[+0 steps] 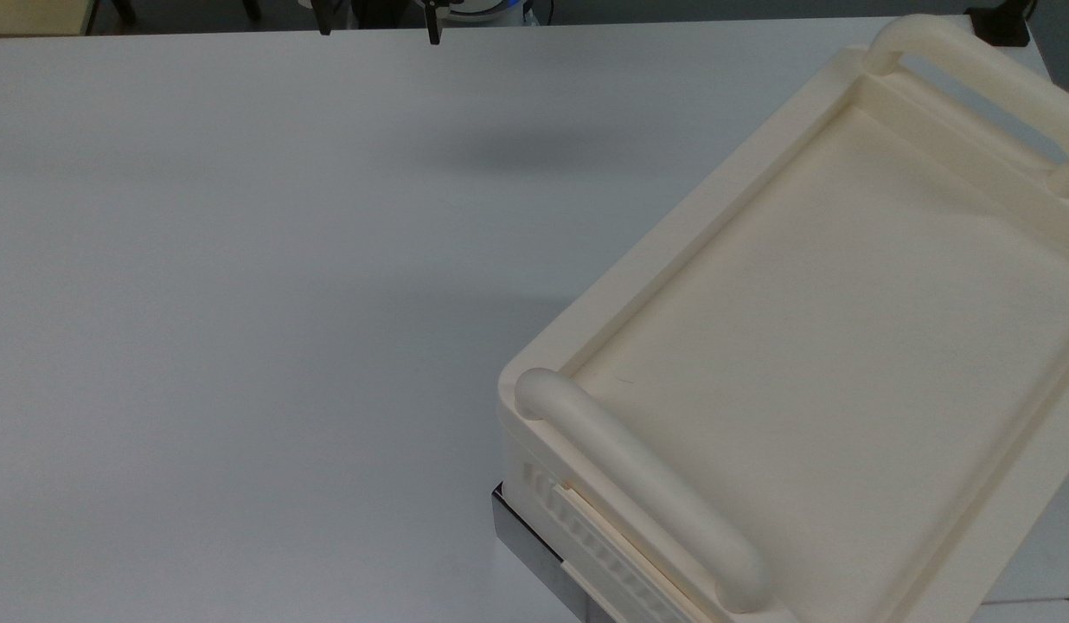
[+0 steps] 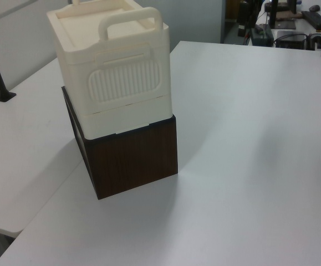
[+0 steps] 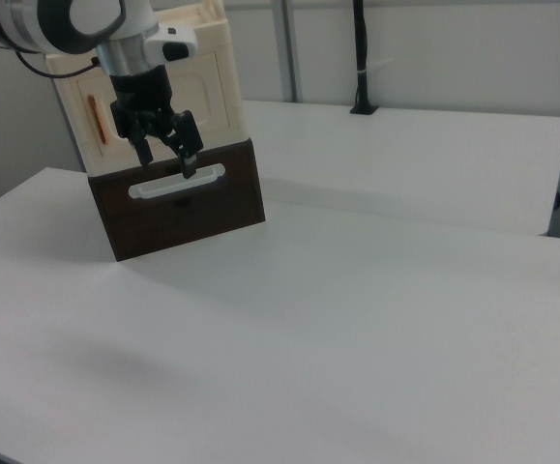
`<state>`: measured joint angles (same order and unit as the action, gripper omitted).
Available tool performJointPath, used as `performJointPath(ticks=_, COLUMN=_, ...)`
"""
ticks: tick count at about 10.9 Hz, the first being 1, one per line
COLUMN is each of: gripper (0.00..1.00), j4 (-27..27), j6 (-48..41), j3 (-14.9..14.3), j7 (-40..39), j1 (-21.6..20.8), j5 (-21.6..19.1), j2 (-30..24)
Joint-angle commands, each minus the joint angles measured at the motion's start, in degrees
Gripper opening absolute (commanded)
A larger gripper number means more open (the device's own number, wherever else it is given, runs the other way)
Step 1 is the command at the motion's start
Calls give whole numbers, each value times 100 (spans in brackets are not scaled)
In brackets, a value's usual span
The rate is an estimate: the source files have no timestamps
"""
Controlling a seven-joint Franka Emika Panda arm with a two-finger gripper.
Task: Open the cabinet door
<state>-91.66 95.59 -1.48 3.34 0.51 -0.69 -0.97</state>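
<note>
We hover our gripper (image 3: 166, 152), fingers spread wide, short of the cabinet door (image 3: 94, 118); next, reach its handle.

cabinet (image 1: 811, 311): cut off by the top view's right and bottom edges. arm (image 3: 57, 24): cropped above the gripper (image 3: 166, 150) at the right view's top-left corner. cabinet door (image 3: 101, 118): partly hidden behind the gripper.
</note>
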Motion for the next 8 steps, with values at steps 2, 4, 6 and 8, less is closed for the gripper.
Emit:
performJointPath(ticks=2, gripper=100, j4=34, j6=-5, j3=7, j7=-44, j1=-42, j5=105, j2=9)
performJointPath(ticks=4, gripper=100, j4=34, j6=3, j3=7, j7=-44, j1=-42, j5=105, j2=9)
performJointPath(ticks=6, gripper=100, j4=25, j6=3, j3=7, j7=-44, j1=-59, j5=105, j2=9)
performJointPath(ticks=8, gripper=100, j4=25, j6=3, j3=51, j7=-44, j1=-33, j5=105, j2=9)
